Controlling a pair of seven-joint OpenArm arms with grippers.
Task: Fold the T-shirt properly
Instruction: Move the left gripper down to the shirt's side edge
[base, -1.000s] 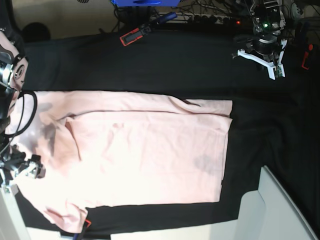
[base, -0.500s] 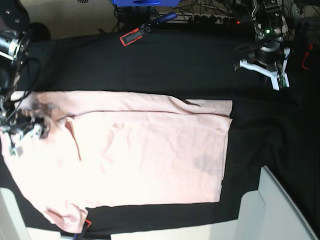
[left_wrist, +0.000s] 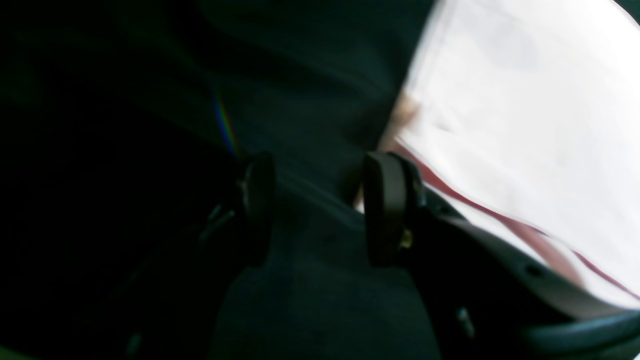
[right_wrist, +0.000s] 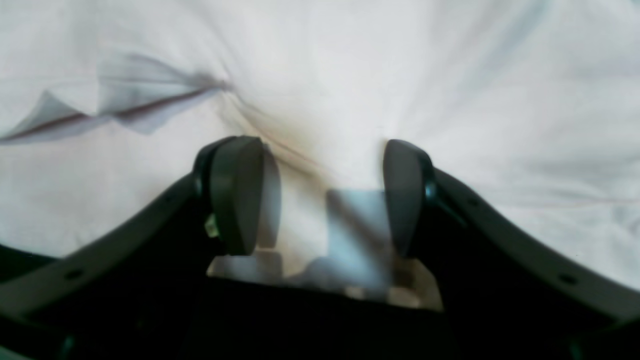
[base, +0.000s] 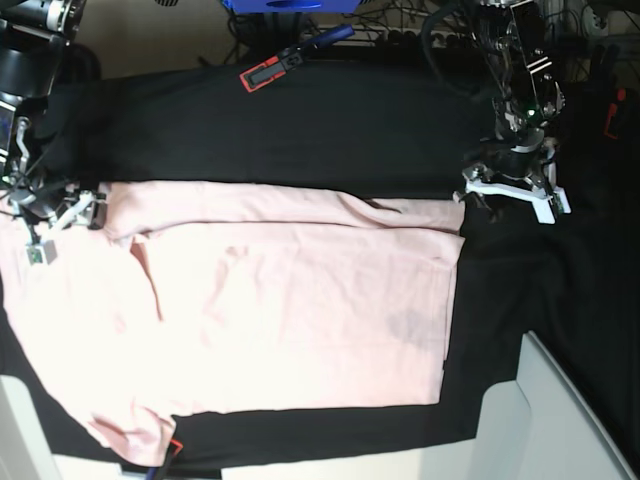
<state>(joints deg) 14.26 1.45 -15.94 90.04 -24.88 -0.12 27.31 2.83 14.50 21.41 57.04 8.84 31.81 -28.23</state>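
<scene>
The pale pink T-shirt (base: 300, 300) lies spread flat, plain side up, on the black table cloth (base: 330, 130). In the base view my left gripper (base: 508, 192) hovers just right of the shirt's top right corner. Its wrist view shows the left gripper (left_wrist: 320, 210) open over black cloth, with the T-shirt (left_wrist: 525, 110) edge beside the right finger (left_wrist: 387, 210). My right gripper (base: 55, 215) sits over the shirt's top left corner. Its own camera shows the right gripper (right_wrist: 320, 195) open, with wrinkled T-shirt (right_wrist: 350, 75) fabric under and between the fingers.
A red and black tool (base: 268, 70) lies at the table's far edge, near a blue object (base: 290, 5) and cables. A light grey box (base: 560, 420) stands at the bottom right. A small red item (base: 612, 110) sits at the far right.
The left gripper came down from the far right edge to the shirt's top right corner and opened. The right gripper travelled up the shirt's left side to its top left corner.
</scene>
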